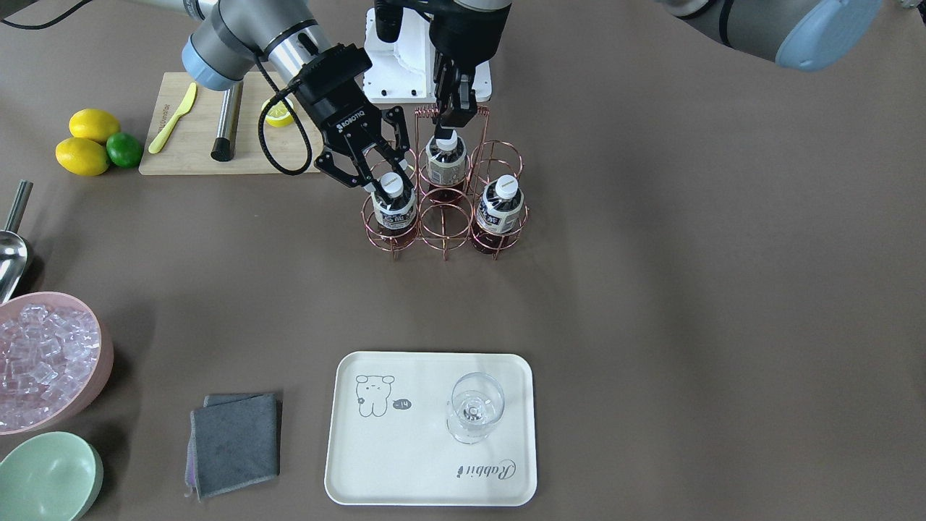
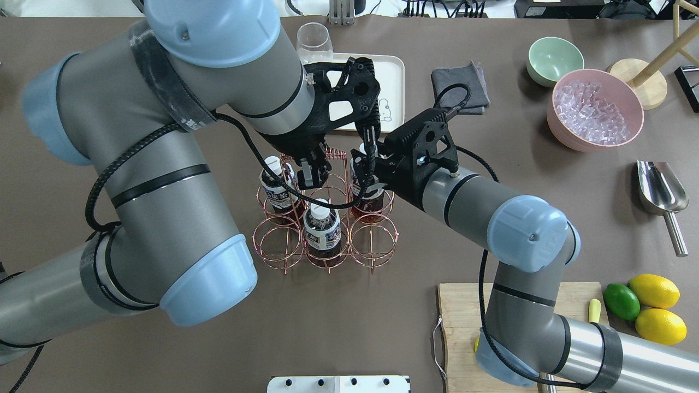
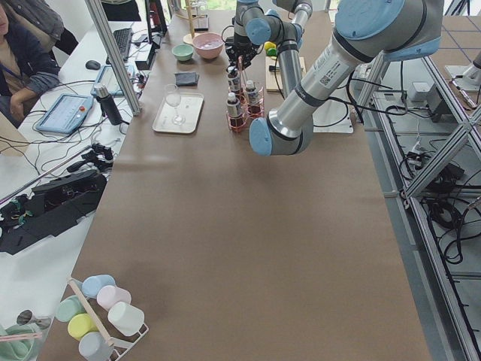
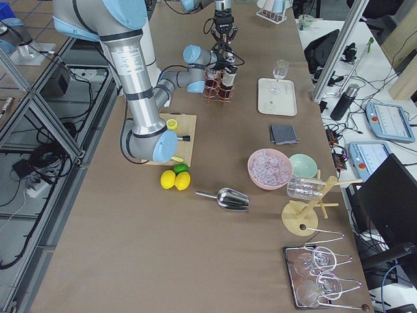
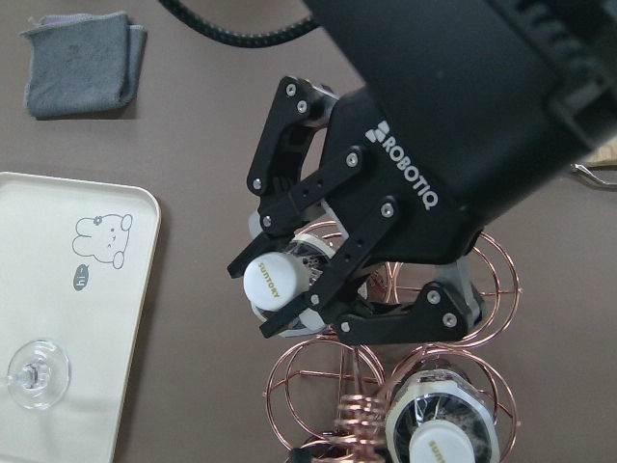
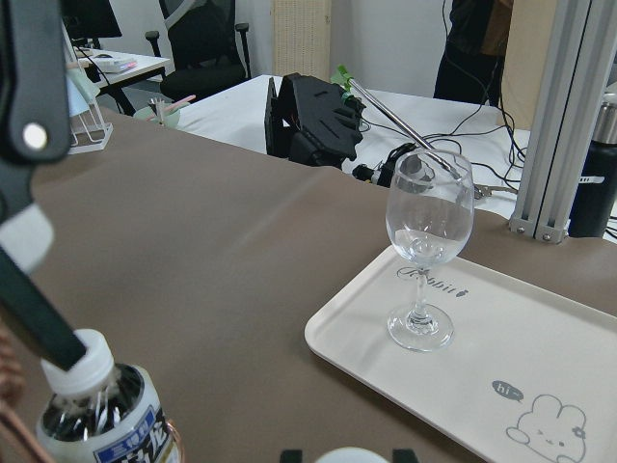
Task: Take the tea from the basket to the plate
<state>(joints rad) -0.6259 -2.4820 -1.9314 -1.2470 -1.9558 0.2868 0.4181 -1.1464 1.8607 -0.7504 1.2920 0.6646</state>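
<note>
Three tea bottles stand in the copper wire basket mid-table: one on the view's left, one at the back, one on the right. My right gripper is tilted, its fingers closed on the white cap of the left bottle. My left gripper is shut on the top of the basket's wire handle. The cream plate lies at the near edge, apart from the basket, with a wine glass standing on it.
A grey cloth lies beside the plate. A pink bowl of ice, a mint-green bowl and a metal scoop are at the left. A cutting board, lemons and a lime are behind.
</note>
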